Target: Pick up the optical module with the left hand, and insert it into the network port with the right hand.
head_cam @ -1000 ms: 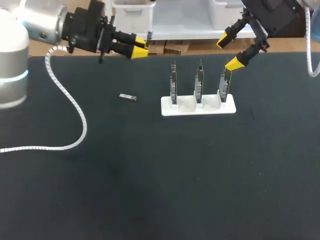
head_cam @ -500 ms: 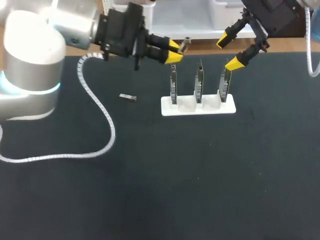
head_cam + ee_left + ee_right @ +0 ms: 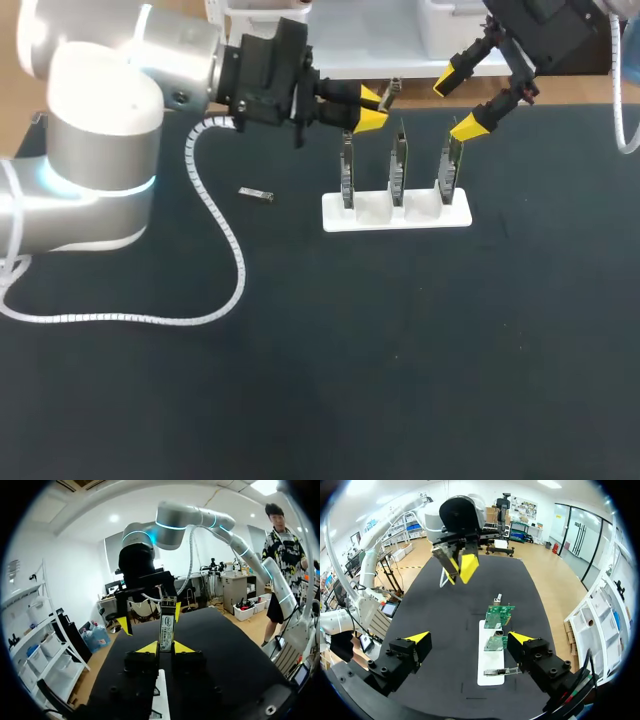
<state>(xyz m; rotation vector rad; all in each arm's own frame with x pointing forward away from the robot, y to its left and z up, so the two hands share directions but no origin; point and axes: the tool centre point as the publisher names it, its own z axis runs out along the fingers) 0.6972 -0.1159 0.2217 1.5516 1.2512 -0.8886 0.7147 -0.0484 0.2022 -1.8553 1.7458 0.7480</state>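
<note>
The left gripper (image 3: 368, 106) pinched an optical module (image 3: 392, 90) by one end, its free end jutting toward one o'clock. The right gripper (image 3: 457, 103), fingers spread wide with nothing between them, hung at the module's three o'clock, near the top of the rightmost network card (image 3: 449, 165) in the white holder (image 3: 396, 214). A spare module (image 3: 256, 195) lay at the holder's nine o'clock. The handover would likely go best if the right fingers closed squarely on the free end before the left let go, so it entered the card unskewed.
</note>
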